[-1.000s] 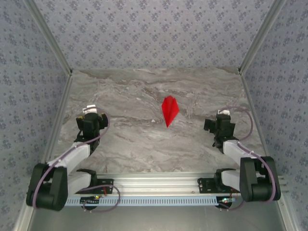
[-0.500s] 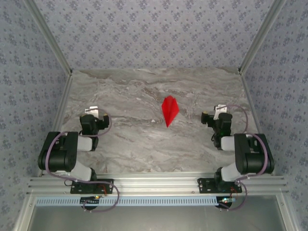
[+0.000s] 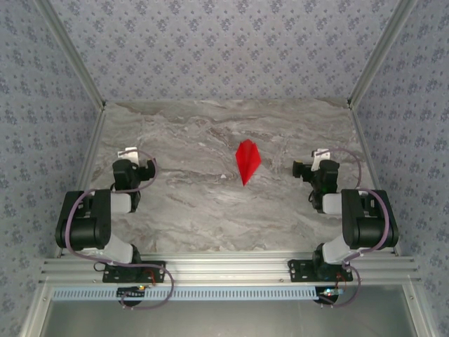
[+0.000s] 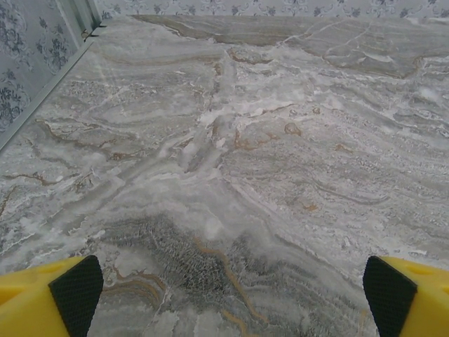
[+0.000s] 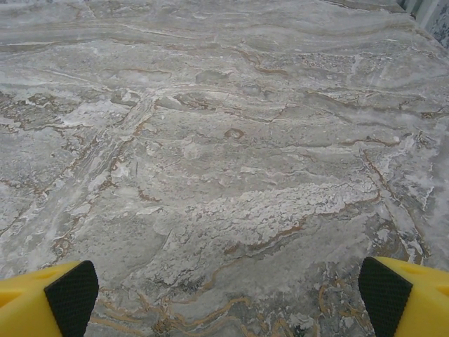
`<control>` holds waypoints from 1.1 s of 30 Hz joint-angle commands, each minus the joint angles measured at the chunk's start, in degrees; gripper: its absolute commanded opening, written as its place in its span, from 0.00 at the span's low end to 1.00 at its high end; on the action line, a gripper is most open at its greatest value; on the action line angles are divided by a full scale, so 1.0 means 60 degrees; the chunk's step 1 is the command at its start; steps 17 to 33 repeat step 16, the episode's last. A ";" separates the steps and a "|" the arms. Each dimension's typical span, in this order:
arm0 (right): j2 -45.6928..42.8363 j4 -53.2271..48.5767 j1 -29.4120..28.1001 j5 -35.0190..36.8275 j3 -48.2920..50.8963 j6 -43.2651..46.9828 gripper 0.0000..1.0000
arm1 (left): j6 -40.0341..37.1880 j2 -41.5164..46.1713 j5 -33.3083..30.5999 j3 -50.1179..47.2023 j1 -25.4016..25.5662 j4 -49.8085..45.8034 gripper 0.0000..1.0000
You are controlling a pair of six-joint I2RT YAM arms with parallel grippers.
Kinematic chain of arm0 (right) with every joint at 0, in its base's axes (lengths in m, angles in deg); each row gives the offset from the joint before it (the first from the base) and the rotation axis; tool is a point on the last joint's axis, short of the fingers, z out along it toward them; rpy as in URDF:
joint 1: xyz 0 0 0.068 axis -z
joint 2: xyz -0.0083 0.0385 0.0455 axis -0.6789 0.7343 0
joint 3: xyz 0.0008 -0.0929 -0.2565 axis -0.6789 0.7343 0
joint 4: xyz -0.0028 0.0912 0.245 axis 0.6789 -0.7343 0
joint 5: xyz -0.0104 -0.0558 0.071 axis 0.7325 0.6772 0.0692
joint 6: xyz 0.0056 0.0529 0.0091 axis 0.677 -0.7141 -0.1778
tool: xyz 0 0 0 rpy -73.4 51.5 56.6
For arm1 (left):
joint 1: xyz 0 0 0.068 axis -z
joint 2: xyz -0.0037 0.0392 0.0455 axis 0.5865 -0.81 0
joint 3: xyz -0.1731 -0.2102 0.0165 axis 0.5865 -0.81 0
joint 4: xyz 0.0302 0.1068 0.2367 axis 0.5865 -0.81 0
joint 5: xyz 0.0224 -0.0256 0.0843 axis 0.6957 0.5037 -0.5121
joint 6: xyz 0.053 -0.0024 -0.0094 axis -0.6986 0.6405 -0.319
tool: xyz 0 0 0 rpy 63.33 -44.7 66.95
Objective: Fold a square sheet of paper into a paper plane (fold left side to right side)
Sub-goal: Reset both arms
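One paper plane [image 3: 247,160], seemingly a pointed dart, is seen lying mid-bench [image 3: 189,133], well apart from two grippers. The left gripper [image 4: 233,291] and right gripper [image 5: 228,295] are held with jaws apart, nothing between them.

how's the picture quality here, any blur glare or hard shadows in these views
Top external: even, soft light, no hard shadows; the narrow bright red paper plane looks crisp on the grey marbled table. Left wrist: marble veins sharp, the open left pincer softer at the bottom corners. Right wrist: much the same, paler and hazier toward the right edge.
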 commanded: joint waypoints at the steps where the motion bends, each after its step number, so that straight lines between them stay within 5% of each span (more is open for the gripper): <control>1: -0.0034 0.0068 -0.0059 0.0135 -0.0149 0.0129 1.00 | 0.0023 -0.0044 0.0216 0.0176 0.0074 -0.0019 0.98; 33: -0.0022 0.0053 -0.0023 0.0068 -0.0172 0.0116 1.00 | 0.0026 -0.0043 0.0213 0.0176 0.0067 -0.0027 0.98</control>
